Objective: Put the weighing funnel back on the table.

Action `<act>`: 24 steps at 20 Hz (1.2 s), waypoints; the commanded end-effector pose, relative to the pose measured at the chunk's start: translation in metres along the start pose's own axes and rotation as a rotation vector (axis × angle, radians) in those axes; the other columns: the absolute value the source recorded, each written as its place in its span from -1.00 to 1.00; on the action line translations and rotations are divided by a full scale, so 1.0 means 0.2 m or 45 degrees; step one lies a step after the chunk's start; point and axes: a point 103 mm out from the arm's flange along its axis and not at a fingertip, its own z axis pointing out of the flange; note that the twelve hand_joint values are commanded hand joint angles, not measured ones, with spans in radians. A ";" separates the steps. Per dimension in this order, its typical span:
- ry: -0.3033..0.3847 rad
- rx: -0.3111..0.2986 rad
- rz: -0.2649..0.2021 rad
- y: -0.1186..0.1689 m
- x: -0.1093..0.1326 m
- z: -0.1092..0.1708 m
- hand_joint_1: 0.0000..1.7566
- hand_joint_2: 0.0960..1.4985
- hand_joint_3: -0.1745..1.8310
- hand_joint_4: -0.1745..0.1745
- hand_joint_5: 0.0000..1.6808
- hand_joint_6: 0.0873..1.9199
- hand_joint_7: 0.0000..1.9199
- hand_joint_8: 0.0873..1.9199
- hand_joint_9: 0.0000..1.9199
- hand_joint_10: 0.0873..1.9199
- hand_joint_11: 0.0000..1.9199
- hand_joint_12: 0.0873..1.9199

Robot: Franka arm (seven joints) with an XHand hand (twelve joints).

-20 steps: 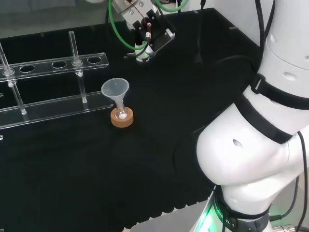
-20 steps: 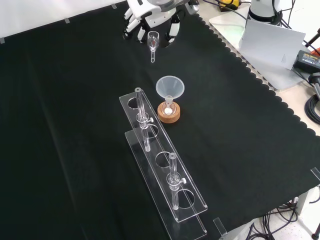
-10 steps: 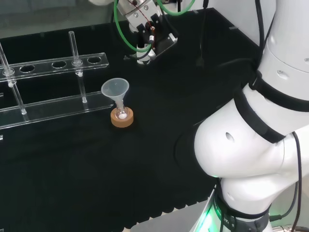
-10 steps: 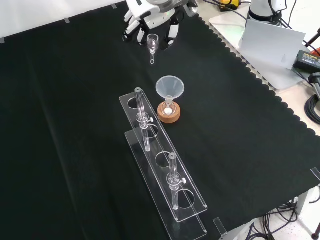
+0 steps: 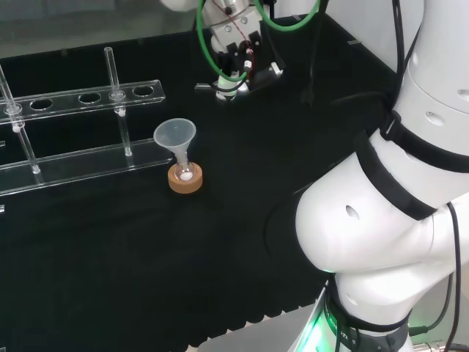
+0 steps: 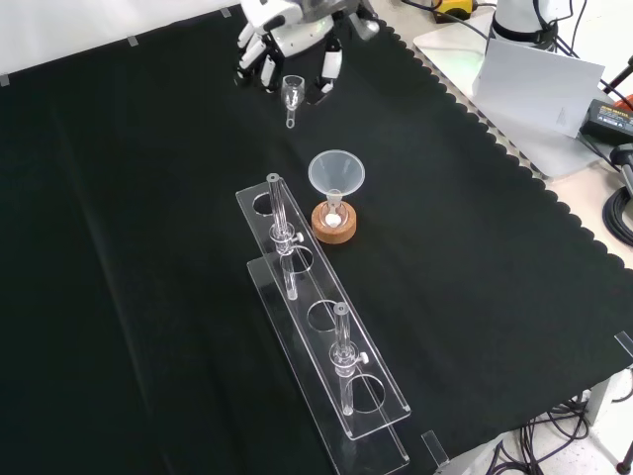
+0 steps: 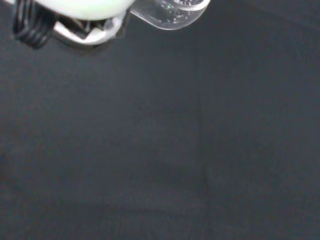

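Beyond the funnel in the front view, the hand grips the weighing funnel — stem down, seemingly off the cloth. Lowering and release are left — nothing is set down yet.

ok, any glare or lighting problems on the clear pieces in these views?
Front view: even light; the weighing funnel held in the hand shows bright rim glints against the black cloth, no washout. Head view: the big funnel looks milky and stands out; a green glow at the arm base. Wrist view: dim, grey cloth, a few glints on the weighing funnel.
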 end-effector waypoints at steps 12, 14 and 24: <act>0.091 0.086 -0.038 0.21 -0.02 0.29 0.29 -0.26 -0.15 1.00 0.60 -0.50 -0.53 -0.46 -0.14 -0.66 -0.33 0.17; 0.097 0.100 -0.043 0.24 -0.01 0.32 0.29 -0.26 -0.15 1.00 0.60 -0.50 -0.53 -0.46 -0.14 -0.66 -0.33 0.17; 0.113 0.137 -0.057 0.32 -0.02 0.43 0.29 -0.26 -0.15 1.00 0.60 -0.50 -0.53 -0.46 -0.14 -0.66 -0.33 0.17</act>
